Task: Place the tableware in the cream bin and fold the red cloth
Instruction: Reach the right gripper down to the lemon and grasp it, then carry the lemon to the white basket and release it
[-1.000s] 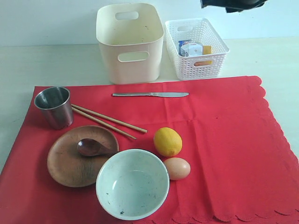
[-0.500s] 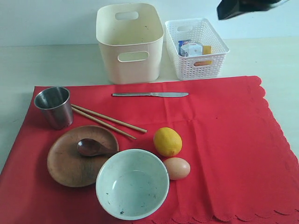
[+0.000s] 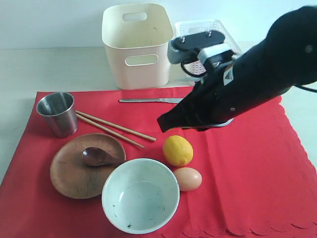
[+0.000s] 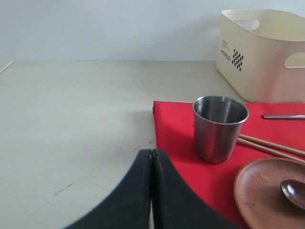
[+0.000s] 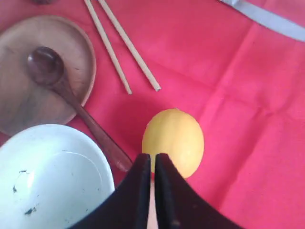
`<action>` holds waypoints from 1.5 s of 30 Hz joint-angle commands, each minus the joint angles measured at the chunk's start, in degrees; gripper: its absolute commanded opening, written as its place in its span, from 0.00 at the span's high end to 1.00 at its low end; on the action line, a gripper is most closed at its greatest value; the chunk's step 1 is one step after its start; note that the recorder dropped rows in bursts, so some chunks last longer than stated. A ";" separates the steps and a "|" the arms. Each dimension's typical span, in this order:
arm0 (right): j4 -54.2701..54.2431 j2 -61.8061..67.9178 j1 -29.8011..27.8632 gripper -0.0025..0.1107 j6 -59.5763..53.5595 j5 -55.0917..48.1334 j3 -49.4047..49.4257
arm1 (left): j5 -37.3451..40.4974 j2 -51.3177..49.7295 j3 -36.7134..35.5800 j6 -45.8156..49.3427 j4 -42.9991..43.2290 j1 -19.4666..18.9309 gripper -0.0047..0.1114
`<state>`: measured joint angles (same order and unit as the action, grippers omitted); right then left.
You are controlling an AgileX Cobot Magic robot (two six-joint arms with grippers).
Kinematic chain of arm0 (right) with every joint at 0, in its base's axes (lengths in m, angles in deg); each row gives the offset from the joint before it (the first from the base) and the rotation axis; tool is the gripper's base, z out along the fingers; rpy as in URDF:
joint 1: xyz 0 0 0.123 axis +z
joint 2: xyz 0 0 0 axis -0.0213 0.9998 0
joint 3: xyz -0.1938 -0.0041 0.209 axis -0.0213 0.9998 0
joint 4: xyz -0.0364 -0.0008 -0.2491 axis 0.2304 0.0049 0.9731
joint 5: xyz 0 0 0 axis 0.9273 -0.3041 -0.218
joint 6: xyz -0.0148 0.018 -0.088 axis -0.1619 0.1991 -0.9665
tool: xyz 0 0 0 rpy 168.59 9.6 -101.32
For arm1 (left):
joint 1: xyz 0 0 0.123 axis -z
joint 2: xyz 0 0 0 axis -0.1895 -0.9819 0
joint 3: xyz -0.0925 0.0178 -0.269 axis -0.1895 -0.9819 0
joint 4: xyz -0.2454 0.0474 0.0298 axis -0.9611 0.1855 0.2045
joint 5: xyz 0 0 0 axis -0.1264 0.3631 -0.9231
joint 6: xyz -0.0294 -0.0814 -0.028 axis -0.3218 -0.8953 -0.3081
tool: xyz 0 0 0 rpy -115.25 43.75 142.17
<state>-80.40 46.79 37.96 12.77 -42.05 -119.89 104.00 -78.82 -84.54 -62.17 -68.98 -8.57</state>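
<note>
Right over the lemon (image 5: 174,140) now, the right gripper (image 5: 153,156) hangs with its jaws pressed almost together and nothing between them, so to my eye that fruit is the target, since it has to come off before the red cloth (image 3: 247,173) can be folded. To do it well the jaws need to spread wide first, drop straight down across the lemon's narrow waist, and close gently, because that smooth rounded skin could squirt sideways into the egg (image 3: 188,178) just beside it. The tableware all lies on the cloth: the large pale bowl (image 3: 140,195) close to the lemon, flecked with dark specks inside, then the dark wooden spoon (image 3: 96,156) resting on the round brown wooden plate (image 3: 69,173), the pair of wooden chopsticks (image 3: 114,129) lying slantwise, the steel cup (image 3: 58,114) upright at the far corner, and the metal table knife (image 3: 148,100) flat along the back edge. The cloth is bright, creased and scalloped. Beyond it stands the cream bin (image 3: 138,64), with the white basket (image 3: 198,25) alongside. Off over the bare table (image 4: 71,119), the left gripper (image 4: 151,157) is closed and empty.
</note>
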 commanded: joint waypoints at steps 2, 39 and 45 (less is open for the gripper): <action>0.06 6.64 0.17 0.71 1.53 6.40 0.33 | -0.31 0.32 -0.17 -0.14 0.39 -0.10 0.96; 14.82 7.22 -0.06 0.90 -0.84 13.55 -5.88 | -0.31 0.32 -0.17 -0.14 0.39 -0.10 0.96; 23.18 5.94 -7.13 0.90 3.66 17.81 -13.13 | -0.31 0.32 -0.17 -0.14 0.39 -0.10 0.96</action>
<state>-59.71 52.77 33.73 15.21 -27.61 -131.00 104.00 -78.82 -84.54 -62.17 -68.98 -8.57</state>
